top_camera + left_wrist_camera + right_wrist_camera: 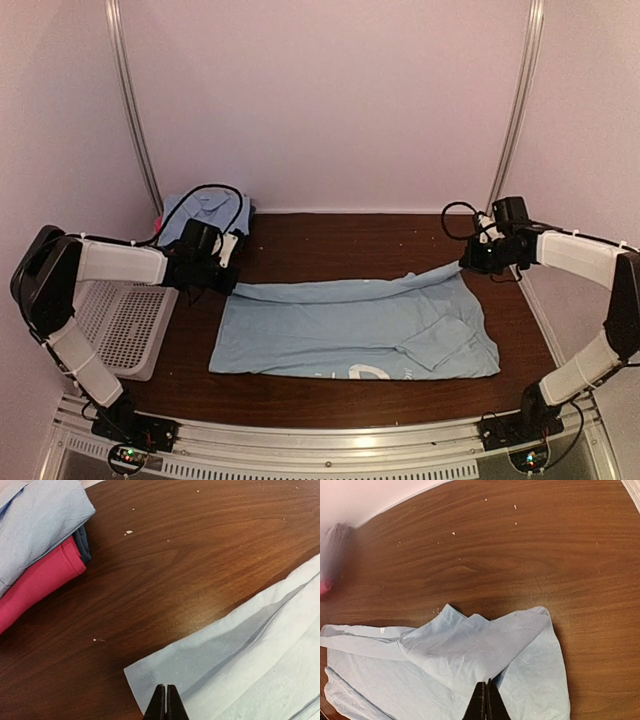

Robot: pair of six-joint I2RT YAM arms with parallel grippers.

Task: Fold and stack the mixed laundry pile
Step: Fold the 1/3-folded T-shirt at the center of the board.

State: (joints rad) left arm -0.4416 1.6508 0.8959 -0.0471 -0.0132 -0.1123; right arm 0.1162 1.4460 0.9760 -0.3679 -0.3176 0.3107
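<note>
Our left arm (110,262) and right arm (585,255) rise from the near rail, closest to the overhead camera, and reach out over the brown tabletop (350,240). Across it lies the light blue shirt (350,330), its long axis running straight from the left pincer (232,284) to the right pincer (468,262). White print peeks out at the edge farthest from both pincers, toward our bases. We judge each pincer clamped on the shirt's far edge. In both wrist views the tips are pressed together with cloth at them, and overhead that edge is raised off the wood in a line between them. The shirt's body lies flat on the near side of both pincers. So the coming move, as we read it, is to carry that edge toward us over the body, both arms together, neither nearer than the other. Outboard of the left pincer, on its near side, sits the white perforated basket (120,325). Behind the left pincer, toward the far-left corner, rests the folded blue garment (205,212) on top of a magenta cloth (40,580); the left arm is plainly the nearer one for stacking there. Pale crumbs (129,532) dot the wood between the left pincer and that stack.
</note>
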